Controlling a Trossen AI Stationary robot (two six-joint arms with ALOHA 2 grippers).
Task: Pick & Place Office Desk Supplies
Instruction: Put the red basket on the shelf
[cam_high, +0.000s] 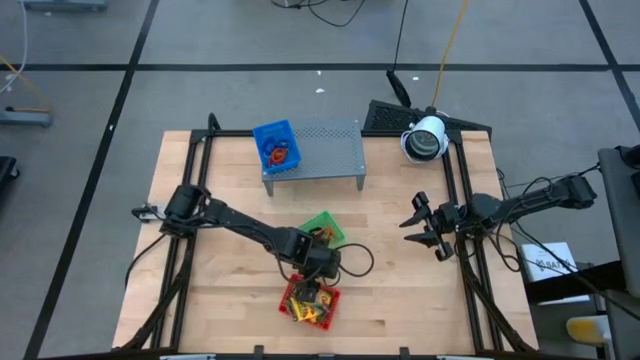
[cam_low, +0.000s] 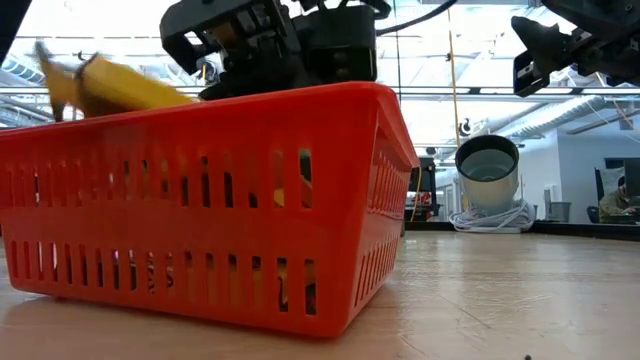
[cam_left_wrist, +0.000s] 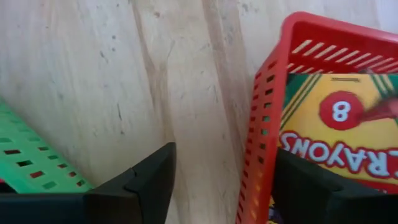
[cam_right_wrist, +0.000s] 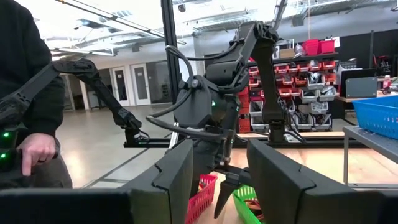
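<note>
The red mesh tray (cam_high: 288, 300) (cam_low: 200, 200) holds yellow packets; one is a crayon box (cam_left_wrist: 336, 137) with a red "8". In the low view another yellow packet (cam_low: 120, 88) sticks up over the tray's rim. My left gripper (cam_high: 315, 272) (cam_left_wrist: 224, 168) hovers open over the tray's far edge. One finger (cam_left_wrist: 311, 186) is above the inside and the other (cam_left_wrist: 134, 186) is outside, astride the tray wall (cam_left_wrist: 258, 124). I see no touch. My right gripper (cam_high: 425, 228) (cam_right_wrist: 221, 180) waits open near the table's right edge.
A green mesh tray (cam_high: 325, 225) (cam_left_wrist: 31, 168) sits just beyond the red one. A blue tray (cam_high: 275, 145) with orange and red loops stands on the grey perforated rack (cam_high: 325, 150) at the far side. A white cylinder (cam_high: 425, 140) stands far right. A person (cam_right_wrist: 25, 93) stands off the table's near side.
</note>
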